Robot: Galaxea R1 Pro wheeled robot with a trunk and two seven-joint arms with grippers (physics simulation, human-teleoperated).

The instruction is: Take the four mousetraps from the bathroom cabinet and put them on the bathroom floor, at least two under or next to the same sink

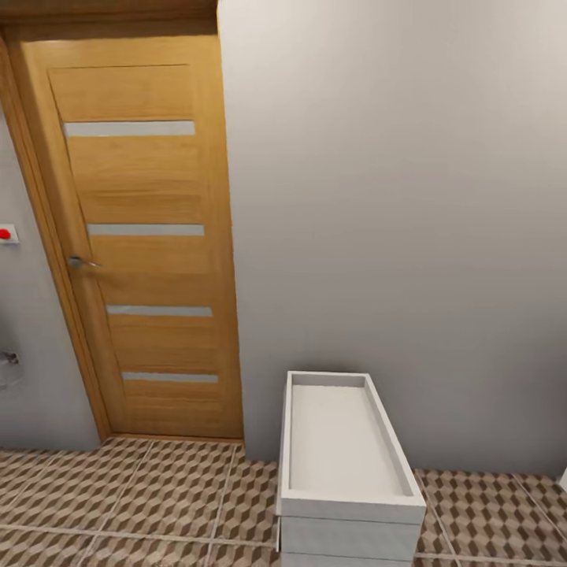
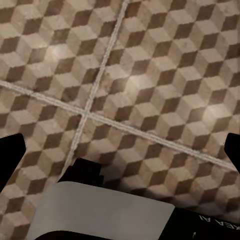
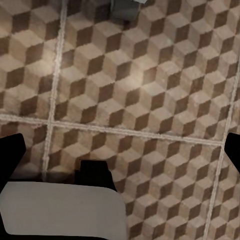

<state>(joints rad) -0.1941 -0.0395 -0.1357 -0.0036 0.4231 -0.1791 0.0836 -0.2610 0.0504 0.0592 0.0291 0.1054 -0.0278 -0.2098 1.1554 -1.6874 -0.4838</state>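
The cabinet (image 1: 346, 504) is a low white unit against the grey wall, its recessed tray top bare and drawer fronts below it. The mousetraps and the sink are out of view. The bathroom floor (image 1: 157, 496) with its brown and cream cube pattern spreads in front of the door and around the cabinet. In the left wrist view my left gripper (image 2: 120, 150) hangs open over bare floor tiles (image 2: 150, 75), black fingertips (image 2: 11, 150) far apart. My right gripper (image 3: 120, 152) is likewise open above the floor tiles (image 3: 150, 85), holding nothing.
A shut orange wooden door (image 1: 142, 252) with a metal handle (image 1: 79, 262) stands left of the cabinet. A red button (image 1: 6, 233) and a chrome fitting (image 1: 9, 358) sit on the left wall. A grey object (image 3: 125, 7) shows at the right wrist view's edge.
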